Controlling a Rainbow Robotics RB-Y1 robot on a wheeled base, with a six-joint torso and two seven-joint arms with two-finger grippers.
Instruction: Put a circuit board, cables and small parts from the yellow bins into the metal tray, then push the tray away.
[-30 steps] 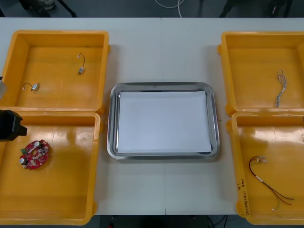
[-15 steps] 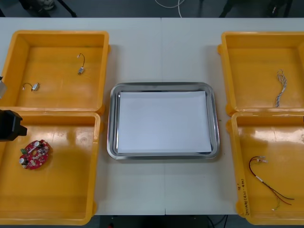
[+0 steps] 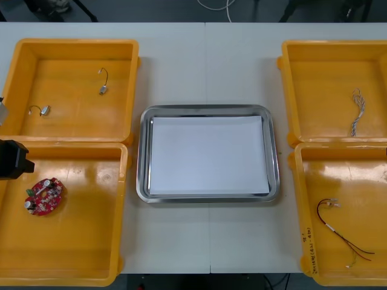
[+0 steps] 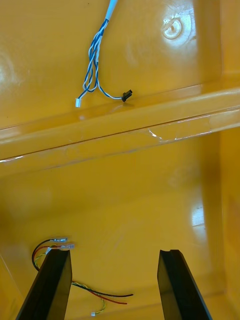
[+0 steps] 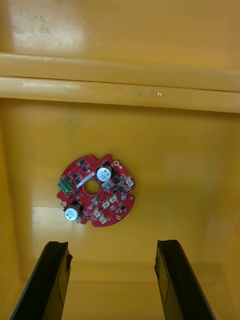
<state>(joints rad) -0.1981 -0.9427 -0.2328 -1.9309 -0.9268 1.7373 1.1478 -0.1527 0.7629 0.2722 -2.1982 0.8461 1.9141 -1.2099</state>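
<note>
A round red circuit board [image 3: 44,196] lies in the near left yellow bin [image 3: 84,254]. In the left wrist view my left gripper [image 5: 115,272] hangs open above that bin, the circuit board [image 5: 96,190] lying a little beyond its fingers. Part of the left arm [image 3: 12,160] pokes in at the table's left edge. My right gripper [image 4: 115,272] is open over the near right bin [image 3: 314,181]. The red and yellow cable [image 4: 55,247] lies by one of its fingers, and also appears in the front view [image 3: 341,232]. The metal tray [image 3: 207,197] is white inside and holds nothing.
Two small metal parts [image 3: 103,81] [image 3: 41,110] sit in the far left bin [image 3: 72,43]. A twisted blue and white cable [image 3: 358,112] lies in the far right bin [image 3: 290,90]; it also shows beyond the bin wall [image 4: 95,70] in the right wrist view.
</note>
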